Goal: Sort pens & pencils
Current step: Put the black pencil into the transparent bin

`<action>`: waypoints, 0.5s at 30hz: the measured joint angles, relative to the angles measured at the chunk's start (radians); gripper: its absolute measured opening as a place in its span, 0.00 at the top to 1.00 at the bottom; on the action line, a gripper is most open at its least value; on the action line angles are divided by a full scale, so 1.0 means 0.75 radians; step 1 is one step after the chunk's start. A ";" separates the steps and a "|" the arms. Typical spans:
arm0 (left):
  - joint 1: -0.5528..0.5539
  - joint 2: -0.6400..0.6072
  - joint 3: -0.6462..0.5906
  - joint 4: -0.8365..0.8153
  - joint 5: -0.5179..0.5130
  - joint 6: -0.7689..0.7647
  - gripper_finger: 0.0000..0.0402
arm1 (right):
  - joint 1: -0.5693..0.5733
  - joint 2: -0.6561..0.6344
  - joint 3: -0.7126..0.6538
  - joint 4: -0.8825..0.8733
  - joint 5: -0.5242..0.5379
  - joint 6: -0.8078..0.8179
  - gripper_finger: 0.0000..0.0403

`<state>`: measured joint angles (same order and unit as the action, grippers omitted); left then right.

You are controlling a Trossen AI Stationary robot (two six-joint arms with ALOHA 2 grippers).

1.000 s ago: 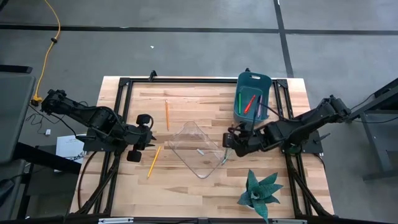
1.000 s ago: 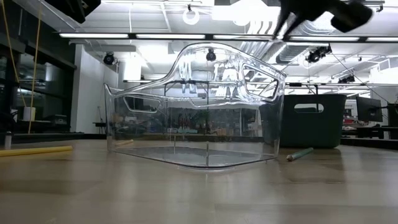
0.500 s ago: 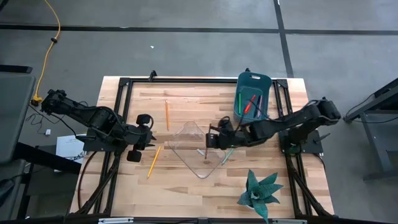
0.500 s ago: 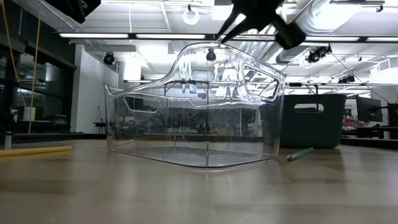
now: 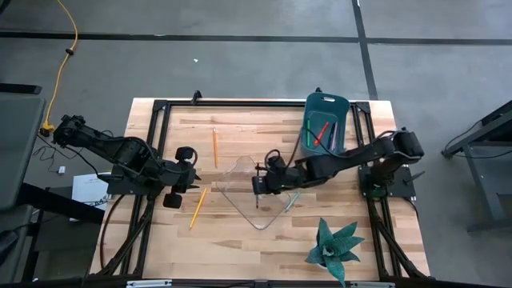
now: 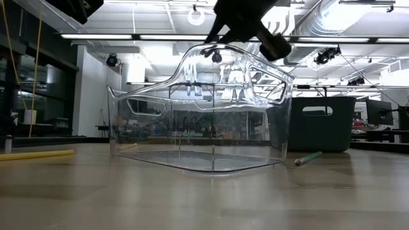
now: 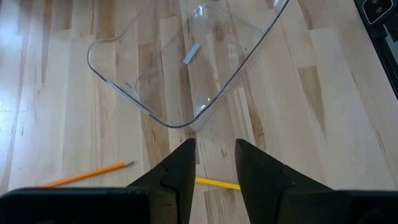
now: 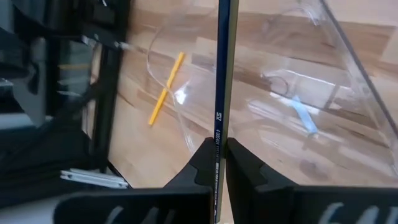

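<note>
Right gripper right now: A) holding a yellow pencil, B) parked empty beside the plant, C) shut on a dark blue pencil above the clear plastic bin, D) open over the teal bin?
C. In the right wrist view the right gripper is shut on a dark blue pencil, and the high view places it over the clear plastic bin.

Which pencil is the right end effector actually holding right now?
The dark blue pencil, clamped roughly level in the right end effector over the clear bin. The yellow pencils lie loose on the table.
</note>
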<state>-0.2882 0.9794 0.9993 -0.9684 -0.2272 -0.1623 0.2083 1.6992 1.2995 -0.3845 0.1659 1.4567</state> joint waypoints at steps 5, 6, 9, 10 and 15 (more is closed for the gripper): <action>0.000 0.000 0.001 0.000 0.000 0.000 0.75 | -0.021 0.109 0.213 -0.270 -0.074 -0.106 1.00; 0.000 0.000 0.001 0.000 -0.001 0.000 0.75 | -0.026 0.133 0.262 -0.329 -0.085 -0.127 1.00; 0.000 0.000 0.001 0.000 -0.001 0.000 0.75 | -0.037 0.211 0.409 -0.472 -0.105 -0.195 1.00; 0.000 0.000 0.000 0.000 -0.001 0.000 0.75 | -0.042 0.239 0.454 -0.521 -0.121 -0.215 1.00; -0.001 0.000 0.000 0.000 0.000 0.000 0.75 | -0.053 0.366 0.645 -0.751 -0.174 -0.292 1.00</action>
<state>-0.2890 0.9794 0.9993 -0.9681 -0.2272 -0.1623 0.1685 1.9734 1.7835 -0.9481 0.0354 1.2376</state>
